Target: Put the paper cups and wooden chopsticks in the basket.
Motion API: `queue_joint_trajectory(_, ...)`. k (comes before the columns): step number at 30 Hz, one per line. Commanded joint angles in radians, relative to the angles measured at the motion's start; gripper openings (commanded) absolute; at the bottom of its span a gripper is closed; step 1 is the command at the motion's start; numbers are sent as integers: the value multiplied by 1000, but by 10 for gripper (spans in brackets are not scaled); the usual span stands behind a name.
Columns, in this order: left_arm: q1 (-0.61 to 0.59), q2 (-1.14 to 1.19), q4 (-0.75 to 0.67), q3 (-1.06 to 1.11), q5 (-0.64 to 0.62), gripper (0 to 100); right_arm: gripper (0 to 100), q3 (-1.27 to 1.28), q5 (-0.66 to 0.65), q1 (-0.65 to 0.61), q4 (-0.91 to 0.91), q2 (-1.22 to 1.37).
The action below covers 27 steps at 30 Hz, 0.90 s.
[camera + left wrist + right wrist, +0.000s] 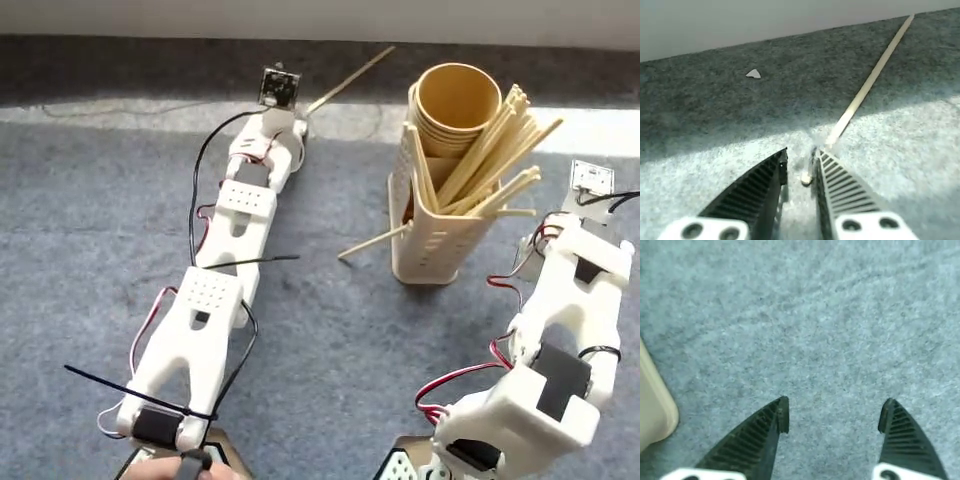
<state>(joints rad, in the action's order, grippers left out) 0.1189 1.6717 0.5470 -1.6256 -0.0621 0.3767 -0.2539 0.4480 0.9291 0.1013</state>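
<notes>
One last chopstick (865, 87) flat on the table (90, 250), near end between the slightly parted left tool (800, 162). Cups (458, 100) and other chopsticks (490, 170) already in the basket (430, 250). Right tool (835, 415) wide apart, beside the basket.

The left arm (225, 260) and right arm (560, 330) are white printed shells with black servo blocks at the joints. Red, white and black cables (193, 215) run along the left arm, and black zip ties (130, 393) stick out from it. Red wires (460, 376) loop beside the right arm. The left end effector (800, 156) and right end effector (835, 409) have black, ribbed, pointed fingers on white mounts with dark screw holes.
</notes>
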Motion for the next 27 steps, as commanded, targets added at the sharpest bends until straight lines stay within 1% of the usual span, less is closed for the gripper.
queue_joint_trajectory(1, 45, -16, -20, -36, -12, 122, 289, 27, -8, -7, -13, -21)
queue_joint_trajectory(7, 45, -24, 0, 90, -12, 111, 289, 99, -8, -4, -102, -22)
queue_joint_trajectory(8, 45, -24, 34, 88, -12, 88, 289, 107, -8, -4, -105, -22)
queue_joint_trajectory(10, 45, -24, 110, 56, -12, 8, 289, 108, -9, -5, -105, -22)
queue_joint_trajectory(12, 47, -24, 184, 5, -15, 20, 289, 105, -9, -7, -105, -22)
queue_joint_trajectory(14, 48, -24, 249, -36, -18, 4, 289, 104, -9, -7, -105, -22)
queue_joint_trajectory(19, 7, -77, 391, -42, -74, 8, 289, 102, -9, -2, -105, -22)
queue_joint_trajectory(22, -12, -168, 528, -42, -97, 7, 289, 102, -9, -5, -105, -22)
queue_joint_trajectory(24, -16, -249, 680, -42, -123, 7, 289, 102, -9, -7, -105, -22)
queue_joint_trajectory(27, 5, -387, 945, -42, -129, 7, 289, 102, -9, -7, -104, -24)
